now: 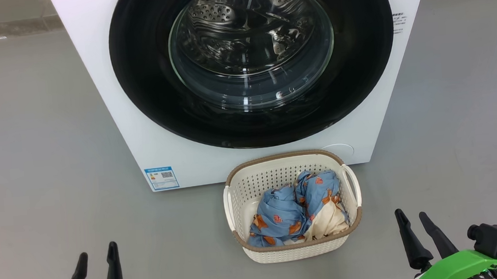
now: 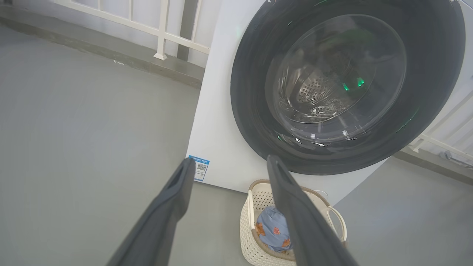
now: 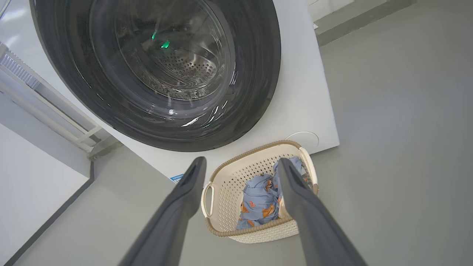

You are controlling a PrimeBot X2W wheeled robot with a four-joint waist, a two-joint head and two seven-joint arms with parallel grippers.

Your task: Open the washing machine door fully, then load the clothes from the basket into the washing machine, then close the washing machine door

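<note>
The white washing machine point(image 1: 92, 72) stands ahead with its round black-rimmed door point(image 1: 147, 90) shut flat against the front; the steel drum shows through the glass. On the floor before it sits the cream basket point(image 1: 239, 193) holding the clothes point(image 1: 281, 216), blue printed fabric with a cream piece. My left gripper point(image 1: 97, 255) is open at the lower left, well left of the basket. At the lower right, my right gripper point(image 1: 412, 217) is open just right of the basket. Both hold nothing. The door point(image 2: 255, 122) point(image 3: 258, 92) and basket point(image 2: 247, 225) point(image 3: 225, 184) show beyond each gripper point(image 2: 231, 164) point(image 3: 240, 164).
Grey floor point(image 1: 32, 152) spreads wide on both sides of the machine. A blue label point(image 1: 161, 178) marks the machine's lower left corner. A white railing point(image 2: 162, 33) and a raised kerb run behind the machine.
</note>
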